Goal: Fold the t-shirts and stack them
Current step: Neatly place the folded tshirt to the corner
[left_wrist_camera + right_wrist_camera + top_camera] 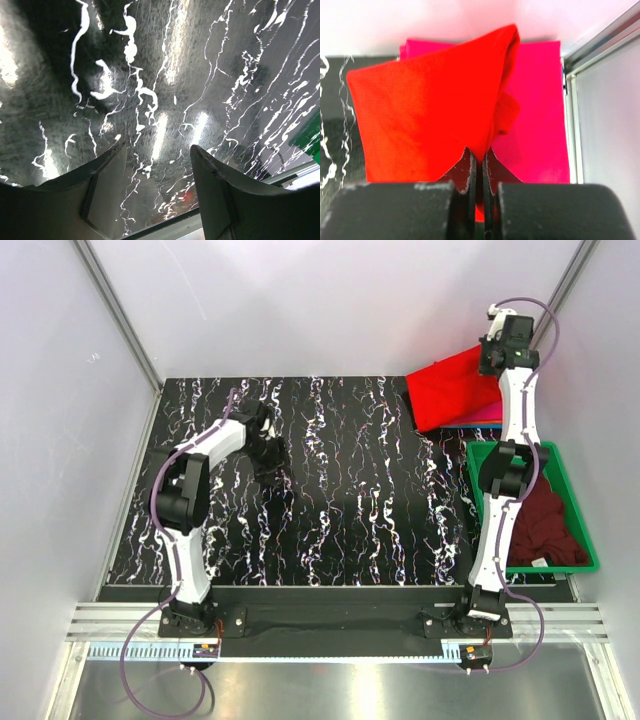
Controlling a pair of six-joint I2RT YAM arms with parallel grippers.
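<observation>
While the right arm reaches into the far right corner, its pincer [479, 162] is clamped together on a thin pinch of the bright red cloth t-shirt [420, 110]. It holds the cloth up in a peak over the flat magenta-pink t-shirt [540, 100], which lies on top of a stack on the black, white-veined surface [360, 490]. The dark maroon t-shirt [545, 525] sits crumpled in the green plastic bin [545, 447], not yet folded.

From where I stand, the grip looks slight. Only an edge is caught, so the red cloth could slip out and drop in a heap rather than a neat rectangle. If the arm pulls sideways, the draped part may drag the pink shirt askew, since the two touch. The pile also lies close to the back wall, which leaves little room to spread.

Over on the left, the other pincer [157, 147] hangs with its fingers apart and nothing between them, well away from any cloth, so it cannot steady the stack.
</observation>
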